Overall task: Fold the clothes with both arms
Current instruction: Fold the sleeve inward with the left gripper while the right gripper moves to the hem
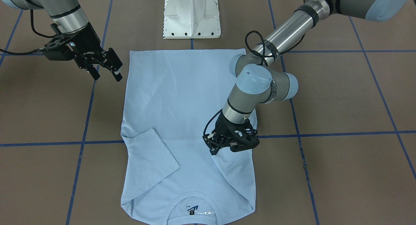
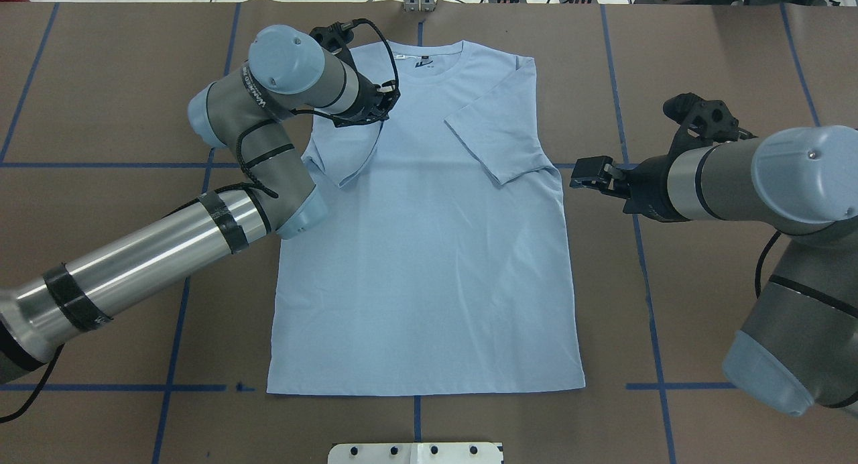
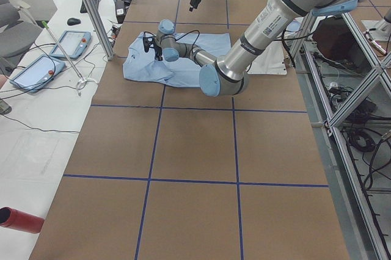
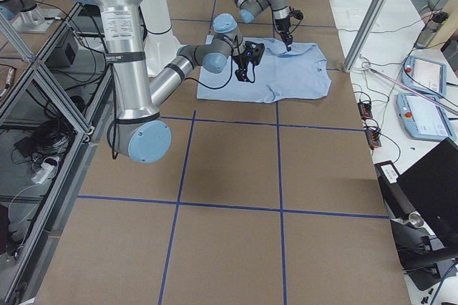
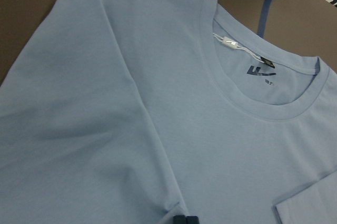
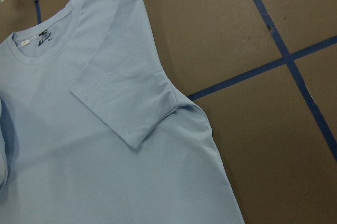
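The light blue t-shirt [image 2: 429,263] lies flat on the table, collar away from the robot, dark neck label [image 1: 192,212] showing. Its right sleeve [image 2: 499,125] is folded in over the body. My left gripper [image 1: 215,152] is over the shirt's upper left and is shut on the edge of the left sleeve [image 2: 355,159], which is drawn in over the chest. The shut fingertips [image 5: 184,220] show at the bottom of the left wrist view. My right gripper [image 1: 107,73] is open and empty, above the table just off the shirt's right side edge. No chest print shows.
The white pedestal base [image 1: 191,17] stands at the robot's side of the table, near the shirt's hem. Blue tape lines [image 2: 637,249] cross the brown table top. A metal post [image 3: 91,13] and a side bench with tablets [image 3: 36,71] stand beyond the far edge.
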